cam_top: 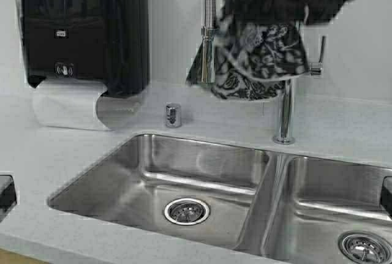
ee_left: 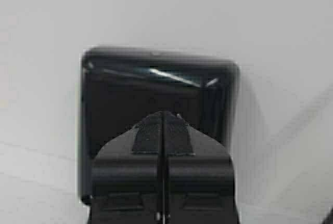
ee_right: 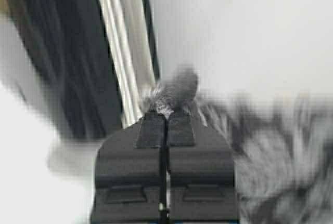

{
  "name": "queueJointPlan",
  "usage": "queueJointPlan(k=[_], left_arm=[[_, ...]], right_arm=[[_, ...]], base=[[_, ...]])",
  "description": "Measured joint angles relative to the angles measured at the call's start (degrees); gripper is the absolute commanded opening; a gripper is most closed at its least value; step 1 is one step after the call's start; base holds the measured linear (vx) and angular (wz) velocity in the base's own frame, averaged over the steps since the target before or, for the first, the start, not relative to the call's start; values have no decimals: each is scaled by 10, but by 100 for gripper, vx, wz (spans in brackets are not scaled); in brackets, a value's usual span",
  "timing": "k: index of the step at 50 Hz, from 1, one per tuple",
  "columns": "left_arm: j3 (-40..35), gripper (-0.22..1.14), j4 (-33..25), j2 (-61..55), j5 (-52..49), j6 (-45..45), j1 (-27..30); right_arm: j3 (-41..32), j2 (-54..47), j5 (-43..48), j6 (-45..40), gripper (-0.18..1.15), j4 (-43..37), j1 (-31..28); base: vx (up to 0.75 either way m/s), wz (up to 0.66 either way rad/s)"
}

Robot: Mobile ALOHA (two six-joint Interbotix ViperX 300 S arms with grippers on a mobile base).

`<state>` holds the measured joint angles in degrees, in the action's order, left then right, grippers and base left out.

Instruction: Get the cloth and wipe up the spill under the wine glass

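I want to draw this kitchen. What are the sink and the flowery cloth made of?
The sink looks like brushed steel: grey, shiny, with soft reflections. The cloth seems to be soft woven fabric, since it hangs in limp folds, pinched in the right gripper.

The left gripper fills the lower middle of the left wrist view, its two black fingers pressed flat together with only a thin seam between them and nothing held. Just beyond the fingertips, a black box-shaped dispenser with rounded corners hangs on a plain pale wall. A bright streak of reflected light crosses the dispenser's glossy upper edge.
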<state>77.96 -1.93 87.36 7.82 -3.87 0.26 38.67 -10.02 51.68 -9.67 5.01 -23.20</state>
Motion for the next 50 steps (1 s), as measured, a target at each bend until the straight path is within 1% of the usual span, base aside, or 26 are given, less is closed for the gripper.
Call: queueJointPlan(k=[8,21,34,50], left_arm=[[1,2,0,0,0,0,0],[4,2,0,0,0,0,0],[4,2,0,0,0,-1,0],[4,2,-2,1,-1,0,1]], right_arm=[[-4,85,-20,0,6,1,1],[-52,186,-102,0,6,8,-1],[-113,230,-163,0,6,18,-11],[-120,270,-214,0,6,28,-48]], base=[[-2,0],[-6,0],[-12,-2],[-15,0]])
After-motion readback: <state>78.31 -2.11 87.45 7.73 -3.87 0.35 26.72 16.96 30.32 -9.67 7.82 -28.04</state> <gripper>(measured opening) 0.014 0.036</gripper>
